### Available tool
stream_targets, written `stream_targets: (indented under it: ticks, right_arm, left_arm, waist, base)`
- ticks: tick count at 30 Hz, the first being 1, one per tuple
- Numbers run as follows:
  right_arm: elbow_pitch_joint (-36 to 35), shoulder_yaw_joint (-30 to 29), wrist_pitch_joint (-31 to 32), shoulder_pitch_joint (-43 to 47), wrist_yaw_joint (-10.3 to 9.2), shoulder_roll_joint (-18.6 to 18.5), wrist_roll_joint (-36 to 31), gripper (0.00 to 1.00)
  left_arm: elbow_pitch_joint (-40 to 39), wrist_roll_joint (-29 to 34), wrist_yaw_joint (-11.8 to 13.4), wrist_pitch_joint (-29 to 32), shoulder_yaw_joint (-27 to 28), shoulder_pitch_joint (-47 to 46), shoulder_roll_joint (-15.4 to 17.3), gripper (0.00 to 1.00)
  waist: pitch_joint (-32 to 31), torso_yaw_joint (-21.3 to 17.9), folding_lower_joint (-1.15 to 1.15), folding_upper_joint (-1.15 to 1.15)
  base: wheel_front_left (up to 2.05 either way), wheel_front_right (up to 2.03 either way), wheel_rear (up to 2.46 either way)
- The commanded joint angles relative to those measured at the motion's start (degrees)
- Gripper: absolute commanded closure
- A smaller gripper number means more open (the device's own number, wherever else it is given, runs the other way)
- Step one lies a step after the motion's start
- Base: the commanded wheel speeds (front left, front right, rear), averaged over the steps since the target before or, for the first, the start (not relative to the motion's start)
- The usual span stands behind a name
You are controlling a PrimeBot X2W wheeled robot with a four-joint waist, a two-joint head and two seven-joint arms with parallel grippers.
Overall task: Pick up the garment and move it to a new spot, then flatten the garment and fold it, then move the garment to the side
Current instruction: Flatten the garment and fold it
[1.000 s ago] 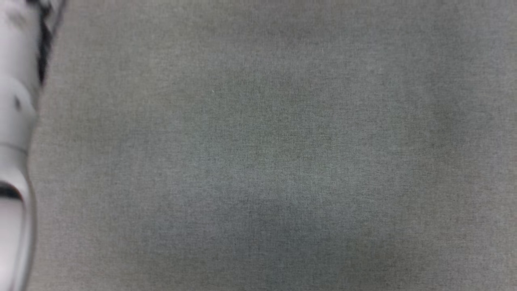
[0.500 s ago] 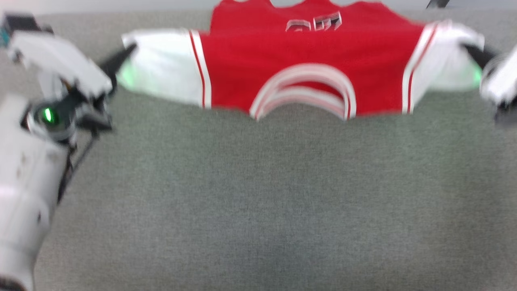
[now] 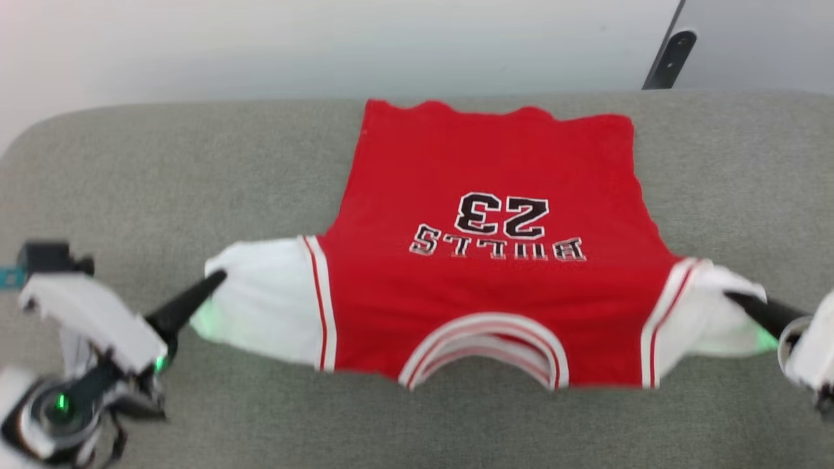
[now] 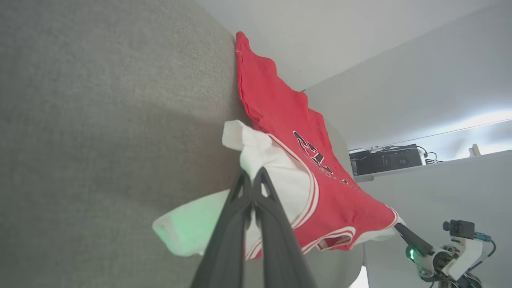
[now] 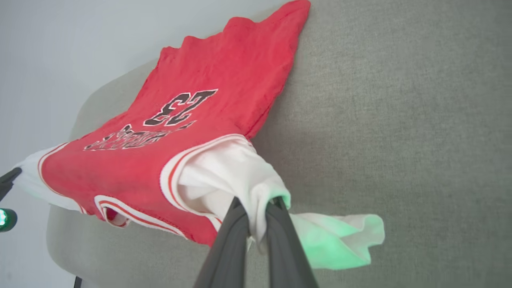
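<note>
The garment (image 3: pixel 495 286), a red jersey with white sleeves and upside-down "BULLS 23" lettering, is stretched between both grippers over the grey cushion (image 3: pixel 130 169). Its hem lies on the cushion at the far side while the collar end hangs lifted toward me. My left gripper (image 3: pixel 218 279) is shut on the left white sleeve (image 4: pixel 260 156), its dark fingers pinched together in the left wrist view (image 4: pixel 252 176). At the right, my right gripper (image 3: pixel 733 296) is shut on the other white sleeve (image 5: pixel 228 176), with cloth bunched between its fingers (image 5: pixel 256 208).
The grey cushion ends in a rounded back edge against a pale wall (image 3: pixel 326 45). A dark slanted bar (image 3: pixel 668 55) stands behind the cushion at the back right. In the left wrist view, a shelf with black equipment (image 4: pixel 384 160) shows far off.
The head camera has tilted up, from bare cushion to the whole jersey and the wall. The jersey stays held by both sleeves, stretched between the grippers.
</note>
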Motion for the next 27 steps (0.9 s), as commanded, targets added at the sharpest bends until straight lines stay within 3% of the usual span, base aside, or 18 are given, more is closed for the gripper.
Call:
stream_targets:
  ticks: [1,5,9,11,18,27]
  right_arm:
    - [-1.6,-1.1,1.4,1.8,-0.05,0.7,-0.9,1.00]
    - [-6.5,-2.8,5.2,5.4,-0.05,2.4,-2.8,1.00]
    - [-8.4,-1.8,6.4,7.4,-0.06,2.1,-6.0,1.00]
    - [-8.4,-0.4,5.9,8.0,-0.05,1.7,-7.1,1.00]
    - [-3.5,4.6,-0.2,7.9,-0.06,-0.2,-10.0,1.00]
    - [5.4,9.9,-9.1,6.8,-0.06,-2.9,-12.6,1.00]
  left_arm:
    - [-2.9,-1.1,1.3,-1.4,1.0,3.1,0.9,1.00]
    - [-12.1,-1.7,4.7,-4.6,1.7,10.8,3.9,1.00]
    - [-14.5,-2.0,6.0,-6.6,1.4,14.1,3.2,1.00]
    - [-13.2,-1.6,6.5,-7.4,1.2,14.4,2.6,1.00]
    - [-7.3,9.2,9.0,-10.9,-3.8,11.8,1.6,1.00]
    - [-3.4,15.7,11.4,-15.6,-7.5,11.0,-3.4,1.00]
  waist:
    - [-0.2,-0.4,0.00,0.00]
    - [0.6,-0.2,0.00,0.00]
    - [1.7,-0.1,0.00,0.00]
    - [2.3,-0.2,0.00,0.00]
    - [4.3,-0.9,0.00,0.00]
    - [6.8,-0.8,0.00,0.00]
  base:
    - [0.00,0.00,0.00]
    - [0.00,0.00,0.00]
    - [0.00,0.00,0.00]
    - [0.00,0.00,0.00]
    - [0.00,0.00,0.00]
    - [0.00,0.00,0.00]
